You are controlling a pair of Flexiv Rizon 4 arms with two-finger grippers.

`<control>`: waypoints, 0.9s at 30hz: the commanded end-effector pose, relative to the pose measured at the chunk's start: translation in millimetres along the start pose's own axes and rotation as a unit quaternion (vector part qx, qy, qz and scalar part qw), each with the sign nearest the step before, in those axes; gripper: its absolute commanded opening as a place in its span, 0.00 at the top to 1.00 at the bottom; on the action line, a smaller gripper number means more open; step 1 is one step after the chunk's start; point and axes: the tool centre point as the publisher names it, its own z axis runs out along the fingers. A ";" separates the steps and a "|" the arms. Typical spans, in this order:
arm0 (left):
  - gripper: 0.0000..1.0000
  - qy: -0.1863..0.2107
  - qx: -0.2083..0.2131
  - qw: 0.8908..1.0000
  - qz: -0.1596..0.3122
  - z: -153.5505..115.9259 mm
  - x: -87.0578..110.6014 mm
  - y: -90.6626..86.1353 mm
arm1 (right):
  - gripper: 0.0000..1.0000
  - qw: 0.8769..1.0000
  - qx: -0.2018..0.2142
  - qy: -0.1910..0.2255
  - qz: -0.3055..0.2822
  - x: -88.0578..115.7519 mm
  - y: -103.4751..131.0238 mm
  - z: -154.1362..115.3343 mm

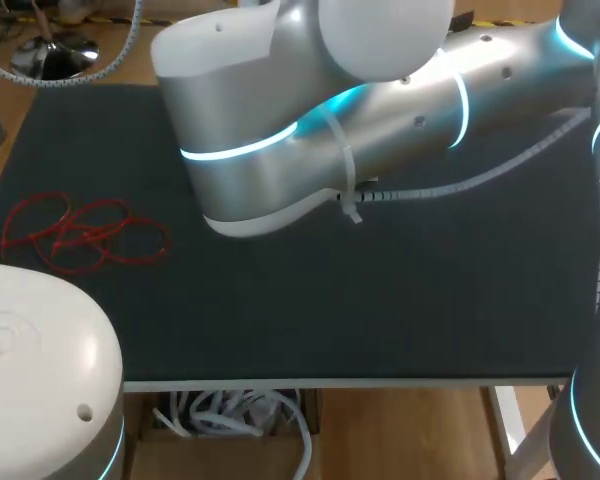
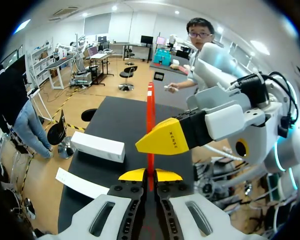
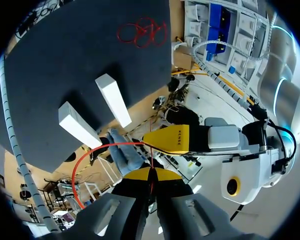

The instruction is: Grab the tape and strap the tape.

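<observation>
Both the left claw (image 2: 150, 175) and right claw (image 3: 151, 174) pinch red tape (image 2: 150, 115); white blocks (image 3: 113, 99) and red loops (image 1: 85, 232) dot the mat (image 1: 380, 300).

In head view the right arm (image 1: 380, 110) hides the left pincer (image 2: 150, 176), right pincer (image 3: 151, 173) and probably the tape (image 2: 150, 115).

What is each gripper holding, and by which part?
Each is shut on a red strap. Left gripper pinches near one end, the rest standing straight ahead. Right gripper pinches a thin stretch, the rest looping off beside it.
</observation>
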 end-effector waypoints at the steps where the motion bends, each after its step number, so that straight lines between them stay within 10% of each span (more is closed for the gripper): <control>1: 1.00 0.001 -0.002 1.000 0.000 -0.5 -0.2 -1.2 | 1.00 1.000 -0.001 0.004 -0.003 -1.8 1.7 0.8; 16: 1.00 0.001 -0.002 1.000 0.000 -0.5 -0.2 -1.2 | 1.00 1.000 -0.003 0.006 -0.003 -2.7 2.6 -1.5; 19: 1.00 0.001 -0.002 1.000 0.000 -0.5 -0.2 -1.2 | 0.78 1.000 -0.003 0.004 -0.001 -4.1 1.1 -5.3; 27: 1.00 0.001 -0.002 1.000 0.000 -0.5 -0.2 -1.2 | 0.73 1.000 0.002 0.003 0.010 -5.4 -5.6 -18.6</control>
